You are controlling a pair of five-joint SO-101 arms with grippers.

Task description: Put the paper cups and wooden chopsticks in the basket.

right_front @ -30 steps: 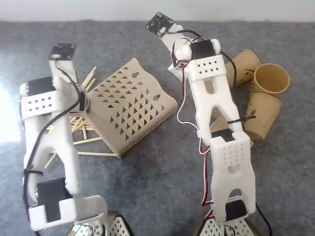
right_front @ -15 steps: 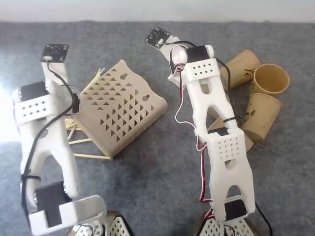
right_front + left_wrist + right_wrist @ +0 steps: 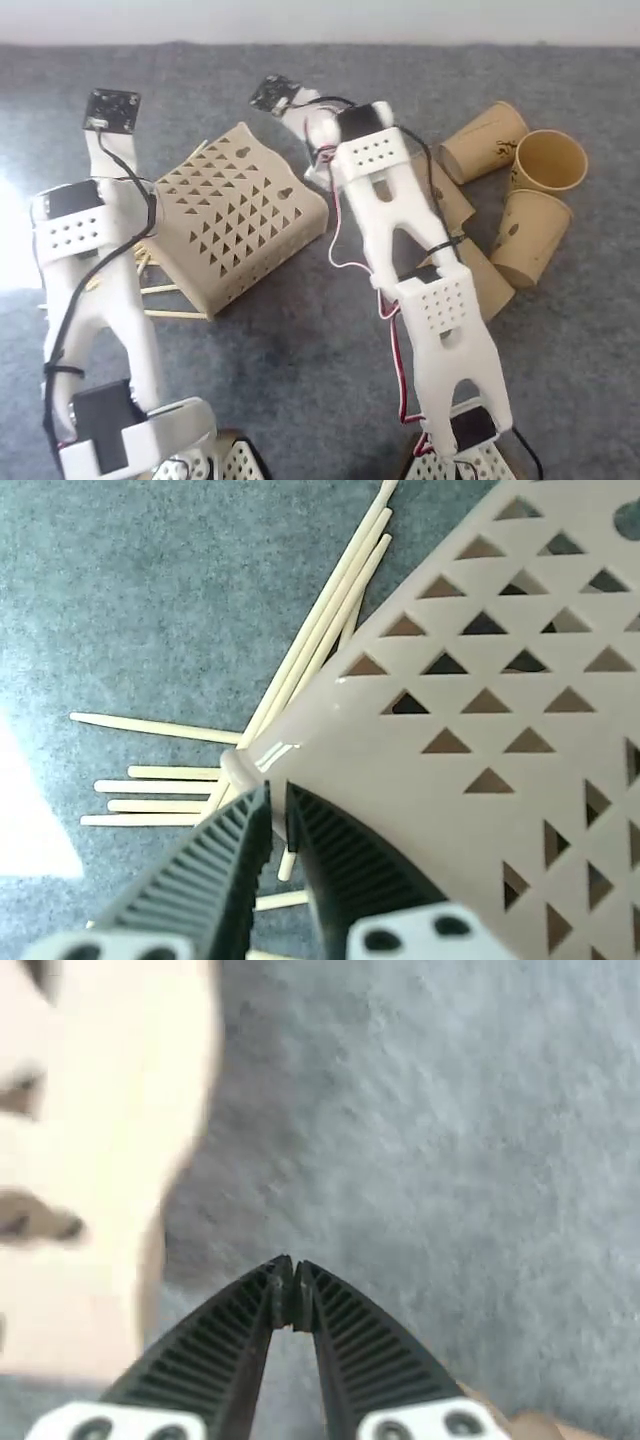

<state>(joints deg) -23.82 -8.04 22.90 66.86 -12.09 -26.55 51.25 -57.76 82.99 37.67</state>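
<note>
Beige perforated plastic basket [image 3: 240,220] lies overturned and tilted on pale wooden chopsticks [image 3: 150,787]. Brown paper cups [image 3: 545,160] lie well apart from basket, opposite chopsticks. Left gripper [image 3: 278,805] at basket's corner rim, jaws all but closed, pinching the rim. Right gripper [image 3: 290,1285] beside basket's cup-side corner, closed and empty. My read: right basket first. I'd keep left jaws on rim, lever slowly so sticks don't scatter.

The high view looks down over the whole table [image 3: 300,330]. Both wrist views face it from close by; the left wrist view shares the basket [image 3: 480,730] with the high view.
</note>
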